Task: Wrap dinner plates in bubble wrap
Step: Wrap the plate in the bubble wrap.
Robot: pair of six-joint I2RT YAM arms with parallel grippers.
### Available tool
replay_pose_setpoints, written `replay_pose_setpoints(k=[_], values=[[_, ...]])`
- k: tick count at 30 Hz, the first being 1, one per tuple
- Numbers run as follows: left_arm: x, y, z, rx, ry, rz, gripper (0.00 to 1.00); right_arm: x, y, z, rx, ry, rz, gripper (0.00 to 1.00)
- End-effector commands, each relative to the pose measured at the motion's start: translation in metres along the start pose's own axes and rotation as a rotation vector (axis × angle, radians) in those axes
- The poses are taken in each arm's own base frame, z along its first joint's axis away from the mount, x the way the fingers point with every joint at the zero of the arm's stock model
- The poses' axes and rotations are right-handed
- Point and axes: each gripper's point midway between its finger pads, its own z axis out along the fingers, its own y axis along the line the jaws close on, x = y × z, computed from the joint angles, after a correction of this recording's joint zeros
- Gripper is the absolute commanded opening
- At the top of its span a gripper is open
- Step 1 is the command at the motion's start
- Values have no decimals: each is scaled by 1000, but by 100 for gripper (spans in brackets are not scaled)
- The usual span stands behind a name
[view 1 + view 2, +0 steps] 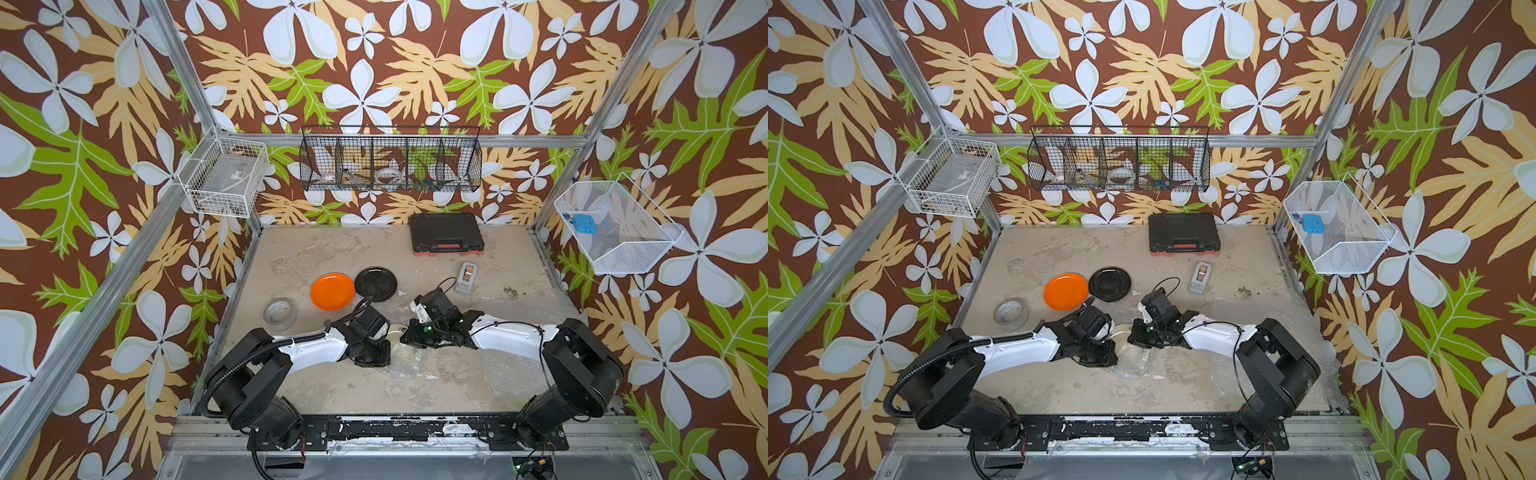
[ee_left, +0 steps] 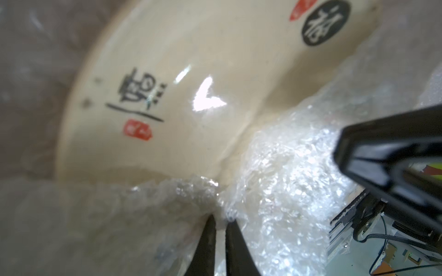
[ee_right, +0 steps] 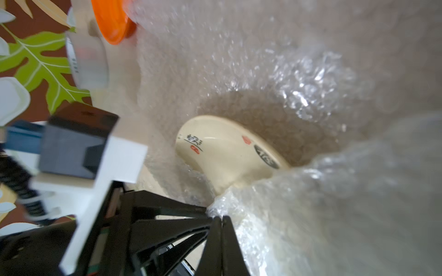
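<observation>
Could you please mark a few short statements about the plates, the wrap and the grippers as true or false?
1. The orange plate and the black plate lie unwrapped on the table. True.
2. The cream plate is fully covered by the bubble wrap. False: much of its face shows bare in both wrist views.
3. The black case stands open. False: it lies closed at the back of the table.
4. The left gripper and the right gripper each pinch bubble wrap. True.
5. The roll of tape sits on the orange plate. False: it stands on the table beside it.
</observation>
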Motion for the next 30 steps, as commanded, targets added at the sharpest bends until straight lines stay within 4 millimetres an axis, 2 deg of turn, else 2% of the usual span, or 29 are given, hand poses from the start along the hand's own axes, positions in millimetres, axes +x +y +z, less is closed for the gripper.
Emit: replay_pose_setpoints(k=[1, 5, 7, 9, 13, 17, 20, 23, 27, 30], values=[[6, 39, 8, -175, 5, -5, 13, -8, -14, -22, 31, -17, -20, 16], [4, 39, 6, -184, 2, 8, 13, -25, -54, -55, 42, -76, 18, 35], [4, 39, 6, -187, 8, 14, 12, -32, -73, -68, -3, -110, 53, 51], [4, 38, 6, -188, 12, 17, 12, -38, -80, -72, -73, -116, 64, 67], [6, 40, 8, -192, 28, 26, 12, -59, -88, -70, -111, -123, 45, 70], [7, 40, 7, -199, 39, 30, 12, -78, -100, -61, -105, -138, 49, 66], [9, 42, 3, -212, 42, 32, 12, -92, -108, -53, -108, -149, 64, 58], [11, 44, -2, -228, 45, 42, 12, -100, -113, -46, -102, -142, 64, 41], [12, 44, -6, -239, 57, 57, 12, -108, -111, -50, -76, -159, 40, 11], [12, 44, -6, -242, 66, 66, 12, -110, -100, -63, -72, -183, 7, 0]])
